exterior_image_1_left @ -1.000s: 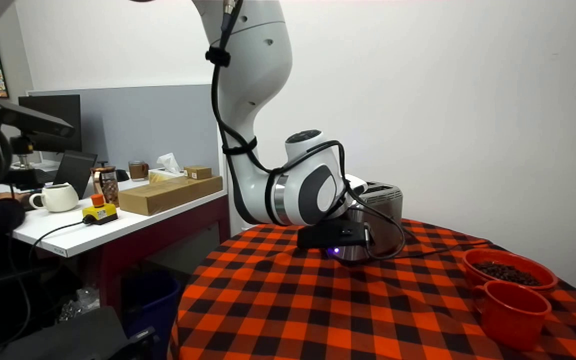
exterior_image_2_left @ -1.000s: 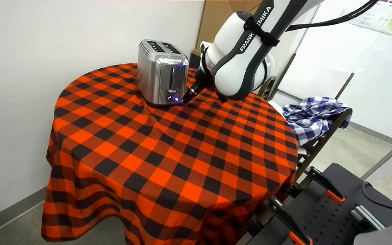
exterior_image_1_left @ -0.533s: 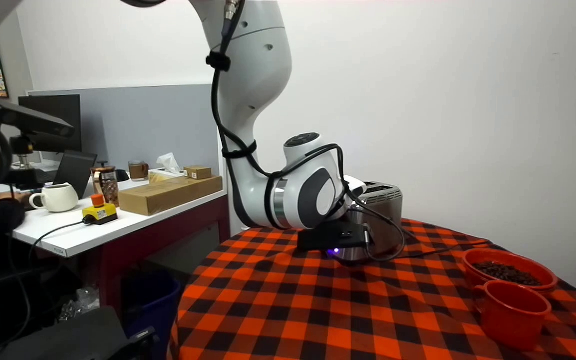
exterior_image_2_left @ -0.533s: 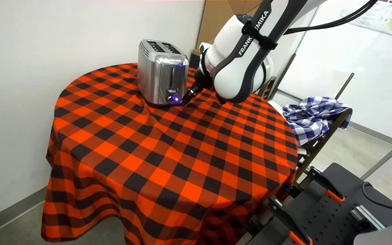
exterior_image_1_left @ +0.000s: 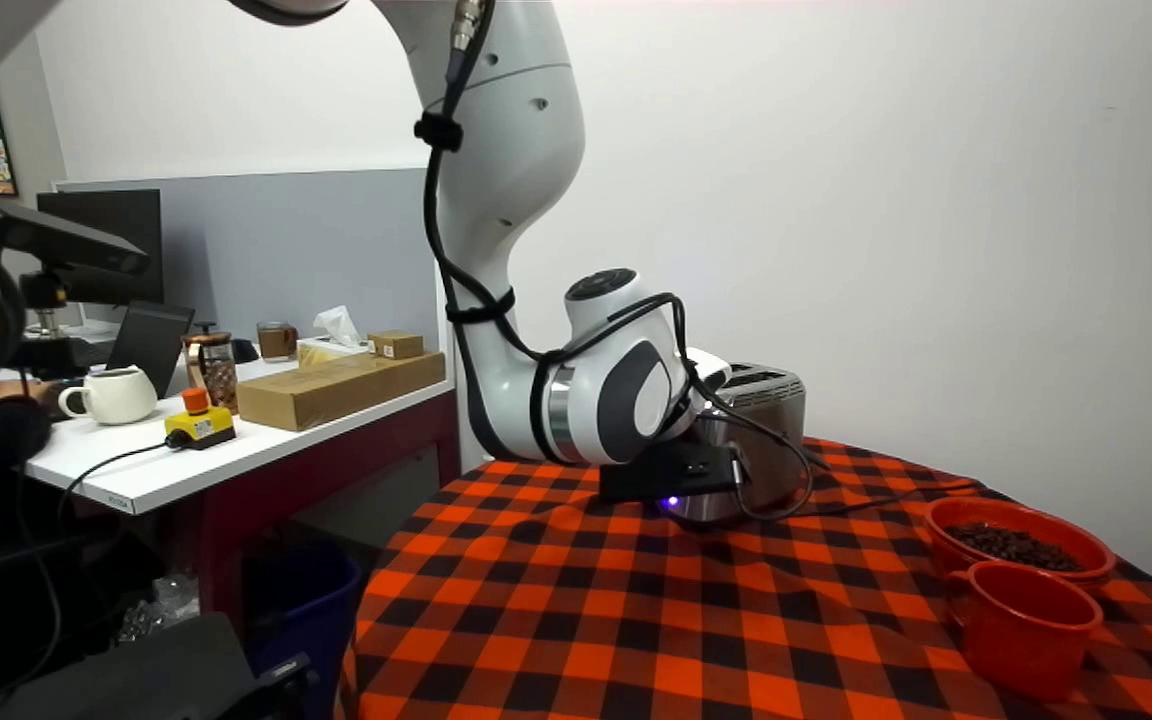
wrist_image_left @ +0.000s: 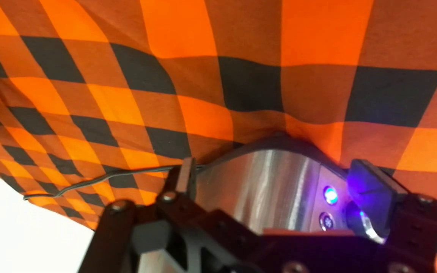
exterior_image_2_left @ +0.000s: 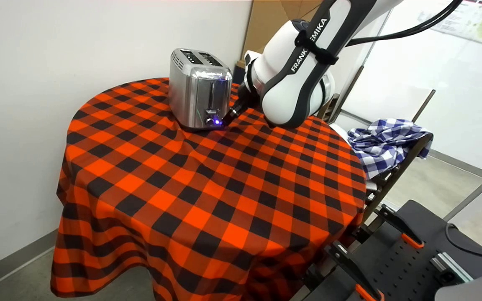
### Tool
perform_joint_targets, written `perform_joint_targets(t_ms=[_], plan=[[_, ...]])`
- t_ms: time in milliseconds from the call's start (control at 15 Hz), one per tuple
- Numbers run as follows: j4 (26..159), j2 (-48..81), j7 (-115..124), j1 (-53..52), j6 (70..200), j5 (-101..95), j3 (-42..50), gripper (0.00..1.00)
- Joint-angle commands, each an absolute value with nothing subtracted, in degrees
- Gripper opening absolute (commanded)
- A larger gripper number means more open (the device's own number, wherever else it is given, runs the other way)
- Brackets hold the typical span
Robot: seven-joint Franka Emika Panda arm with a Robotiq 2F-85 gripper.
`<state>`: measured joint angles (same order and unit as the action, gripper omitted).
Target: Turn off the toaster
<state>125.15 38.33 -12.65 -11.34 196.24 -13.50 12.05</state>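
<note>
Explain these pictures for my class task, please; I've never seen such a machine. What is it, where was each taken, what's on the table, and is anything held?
This is a white robot arm. Both exterior views look on from different places outside it; the wrist view comes from its wrist, looking past the fingers. On a red-and-black checked tablecloth stands a silver two-slot toaster with a lit blue light. An exterior view also shows a red bowl of dark beans and a red mug. The fingers stand apart by the toaster's lower corner, near that light, holding nothing that I can see; whether they touch it is unclear.
</note>
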Motion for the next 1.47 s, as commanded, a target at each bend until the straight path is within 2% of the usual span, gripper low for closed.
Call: perform_joint_targets(t_ms=[0,1400], plan=[[124.1,39.8,-14.7,-11.9,199.1,-12.0,12.5,1.0],[121.2,42.4,-17.3,-11.9,202.4,-11.2,12.6,1.0]])
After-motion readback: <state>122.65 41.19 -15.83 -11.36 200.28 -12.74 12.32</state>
